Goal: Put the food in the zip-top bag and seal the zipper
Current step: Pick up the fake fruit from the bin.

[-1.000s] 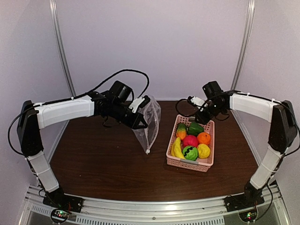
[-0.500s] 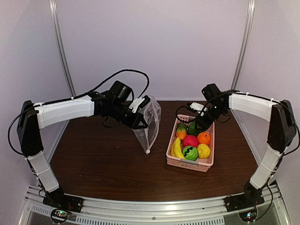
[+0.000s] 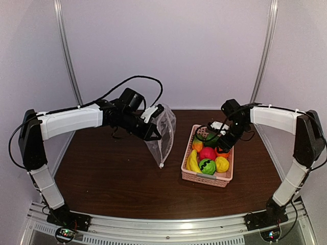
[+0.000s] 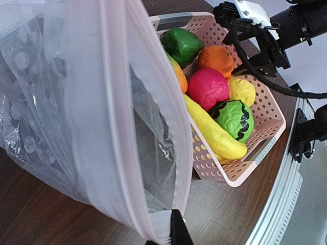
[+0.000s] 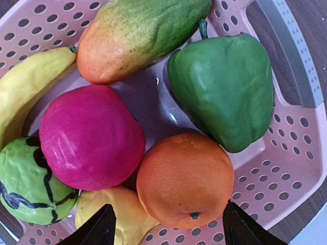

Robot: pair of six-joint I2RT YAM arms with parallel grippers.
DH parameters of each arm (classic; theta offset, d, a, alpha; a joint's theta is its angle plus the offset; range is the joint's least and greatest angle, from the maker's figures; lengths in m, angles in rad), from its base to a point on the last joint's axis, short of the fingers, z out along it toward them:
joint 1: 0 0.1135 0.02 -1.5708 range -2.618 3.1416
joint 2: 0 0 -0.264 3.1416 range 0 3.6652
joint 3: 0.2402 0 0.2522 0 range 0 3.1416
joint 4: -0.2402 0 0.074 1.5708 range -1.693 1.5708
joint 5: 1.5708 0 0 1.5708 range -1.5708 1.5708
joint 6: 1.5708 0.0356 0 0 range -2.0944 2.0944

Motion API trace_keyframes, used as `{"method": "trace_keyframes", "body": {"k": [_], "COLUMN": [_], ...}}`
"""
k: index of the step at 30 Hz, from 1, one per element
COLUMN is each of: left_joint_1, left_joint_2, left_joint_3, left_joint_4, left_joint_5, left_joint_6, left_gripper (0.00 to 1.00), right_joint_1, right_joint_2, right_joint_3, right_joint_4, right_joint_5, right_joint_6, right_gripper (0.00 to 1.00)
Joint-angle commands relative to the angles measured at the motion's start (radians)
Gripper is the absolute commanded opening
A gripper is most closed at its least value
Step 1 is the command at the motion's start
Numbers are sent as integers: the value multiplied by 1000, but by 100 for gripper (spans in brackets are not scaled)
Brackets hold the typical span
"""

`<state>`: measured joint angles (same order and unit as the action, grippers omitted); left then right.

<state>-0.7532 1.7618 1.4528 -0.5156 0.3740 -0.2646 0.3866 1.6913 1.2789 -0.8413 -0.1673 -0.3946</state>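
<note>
My left gripper (image 3: pixel 152 131) is shut on the mouth edge of the zip-top bag (image 3: pixel 162 133) and holds it hanging above the table, left of the basket. In the left wrist view the bag (image 4: pixel 61 102) gapes between the zipper (image 4: pixel 180 132) strips, and one black fingertip (image 4: pixel 177 230) pinches the edge. My right gripper (image 3: pixel 220 143) hovers open inside the pink basket (image 3: pixel 207 178). Its fingertips straddle the orange (image 5: pixel 184 178) without touching it. Around the orange lie a red apple (image 5: pixel 89 138), green pepper (image 5: pixel 225 87), banana (image 5: pixel 25 92), striped ball (image 5: pixel 25 184) and lemon (image 5: pixel 110 212).
An orange-green mango-shaped fruit (image 5: pixel 138 30) lies at the basket's far end. The basket's rim (image 5: pixel 301 153) stands close to my right finger. Brown tabletop (image 3: pixel 112 178) spreads in front of the bag, with walls and metal posts on all sides.
My right gripper has dropped from the basket's far rim down into the basket over the orange, and its jaws have spread wider. The left arm and bag have not moved.
</note>
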Motion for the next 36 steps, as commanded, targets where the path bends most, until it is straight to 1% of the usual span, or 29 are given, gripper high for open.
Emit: {"method": "trace_keyframes", "body": {"k": [1, 10, 12, 16, 19, 22, 25, 29, 32, 36], "left_joint_1": [5, 5, 5, 5, 5, 5, 5, 5, 5, 5], "left_joint_2": [-4, -5, -6, -5, -7, -5, -4, -3, 0, -9], "left_joint_3": [-3, -2, -3, -5, -2, -5, -2, -7, -3, -4], "left_joint_4": [38, 38, 40, 37, 38, 40, 40, 53, 48, 56], "left_joint_5": [9, 25, 27, 19, 31, 20, 31, 36, 28, 26], "left_joint_6": [-6, -11, -10, -11, -11, -10, -13, -9, -3, 17], "left_gripper": [0, 0, 0, 0, 0, 0, 0, 0, 0, 0], "right_joint_1": [-6, -22, -25, -26, -26, -27, -21, 21, 69, 142], "right_joint_2": [35, 110, 125, 104, 24, -81, -184, -272, -285, -229], "right_joint_3": [-29, -8, 1, 15, 1, 0, 5, 27, 32, 99], "right_joint_4": [11, 61, 67, 55, 45, 9, -11, 7, 56, 91], "right_joint_5": [52, 37, 34, 35, 73, 59, -41, -258, -376, -489], "right_joint_6": [54, 92, 96, 98, 88, 66, 37, 5, -8, 12], "right_gripper": [74, 74, 73, 54, 44, 39, 37, 37, 37, 37]}}
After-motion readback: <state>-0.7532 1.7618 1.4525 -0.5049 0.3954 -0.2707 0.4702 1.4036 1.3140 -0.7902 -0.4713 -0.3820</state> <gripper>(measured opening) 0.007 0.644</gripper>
